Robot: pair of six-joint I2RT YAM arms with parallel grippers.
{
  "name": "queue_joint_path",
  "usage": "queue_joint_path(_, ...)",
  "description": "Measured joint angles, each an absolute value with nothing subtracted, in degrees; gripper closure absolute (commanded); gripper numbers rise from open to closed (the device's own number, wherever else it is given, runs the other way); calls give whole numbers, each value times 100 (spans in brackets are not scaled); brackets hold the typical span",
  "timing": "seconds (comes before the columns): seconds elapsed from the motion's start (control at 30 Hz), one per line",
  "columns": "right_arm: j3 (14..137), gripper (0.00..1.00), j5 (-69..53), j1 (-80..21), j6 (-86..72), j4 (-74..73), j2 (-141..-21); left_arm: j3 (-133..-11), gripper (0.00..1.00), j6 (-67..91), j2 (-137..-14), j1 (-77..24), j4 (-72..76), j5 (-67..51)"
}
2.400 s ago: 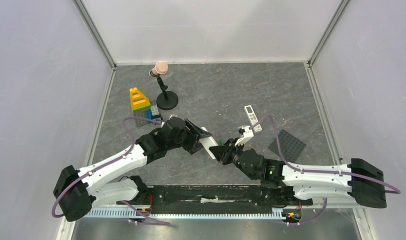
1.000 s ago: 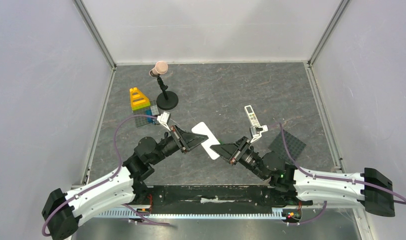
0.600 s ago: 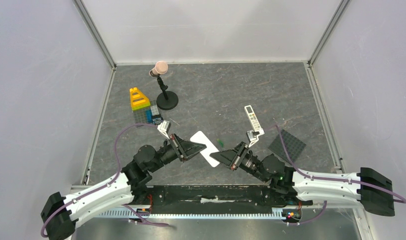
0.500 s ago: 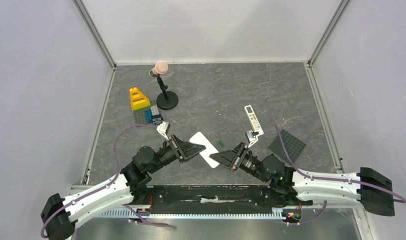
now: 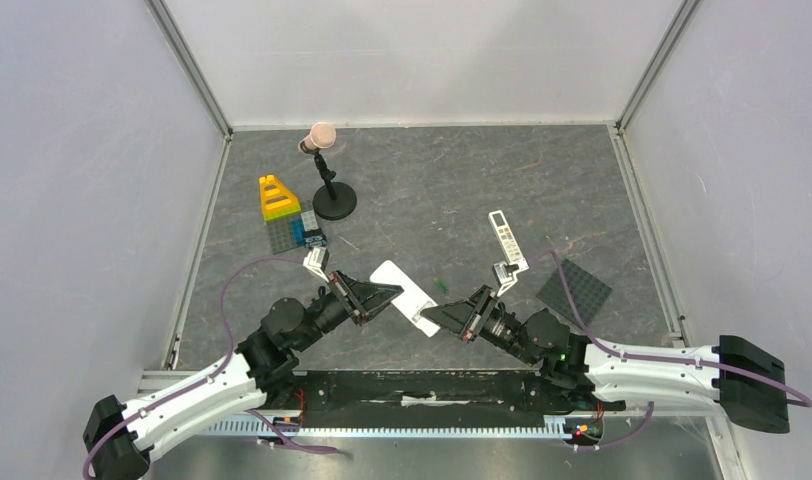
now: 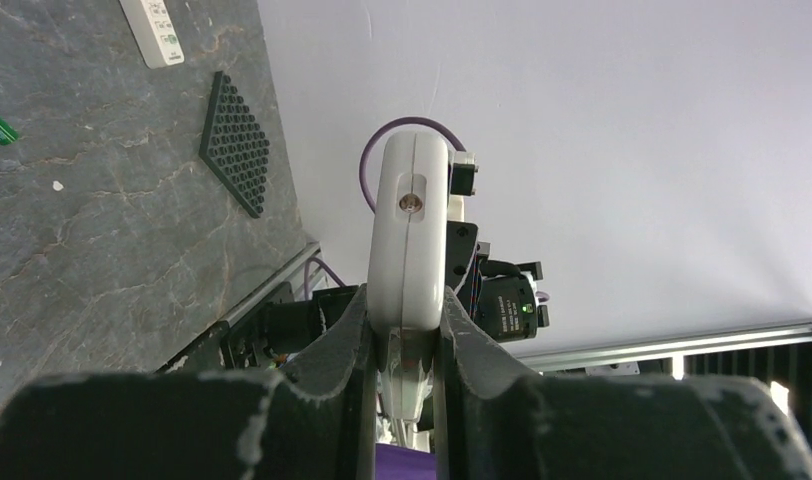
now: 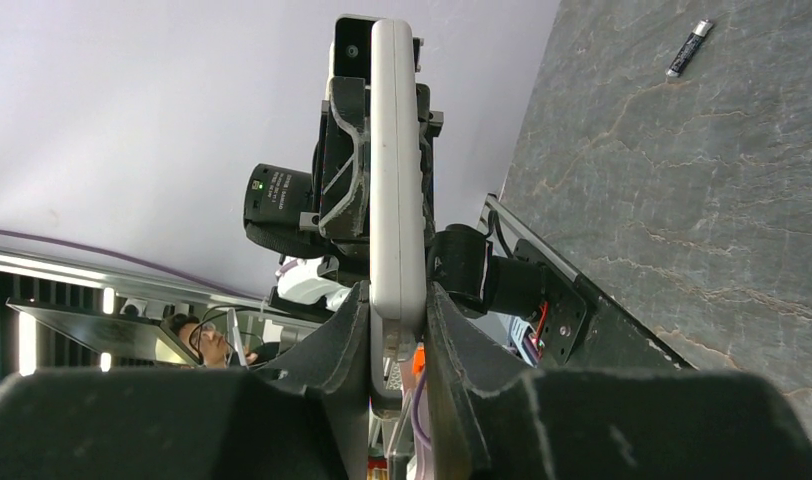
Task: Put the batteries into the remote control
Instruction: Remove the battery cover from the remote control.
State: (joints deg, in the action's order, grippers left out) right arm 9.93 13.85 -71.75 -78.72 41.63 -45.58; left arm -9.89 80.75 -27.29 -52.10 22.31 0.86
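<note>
Your left fingers (image 6: 344, 335) and right fingers (image 7: 348, 330) are each clamped on one end of the remote control (image 5: 400, 285), which you hold between them over the desk (image 5: 432, 190), midway along and toward its near edge. One green battery (image 5: 439, 285) lies on the desk just beside it.

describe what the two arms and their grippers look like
The left arm and right arm have white shells, black joints and a lilac cable running alongside each. The left gripper and right gripper are black wedges with two tapering fingers. A small green light glows on the right arm.
</note>
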Motion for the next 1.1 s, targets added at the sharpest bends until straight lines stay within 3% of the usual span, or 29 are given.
queue_joint_path(0.27, 987, 83, 1479, -7170, -7964, 4042, -4556, -1033, 98, 8051, -2842, -5210, 2163, 213)
queue_joint_path(0.53, 976, 65, 1691, -7124, -8274, 3529, -4521, -1212, 98, 7725, -3098, -5006, 1874, 969)
queue_joint_path(0.8, 974, 88, 1686, -6908, -8359, 3122, -4624, -1291, 98, 7310, -3433, -4873, 1715, 1669)
queue_joint_path(1.1, 1221, 89, 1992, -6154, -7325, 1730, -4890, -1461, 98, 6412, -3522, -4873, 945, 1986)
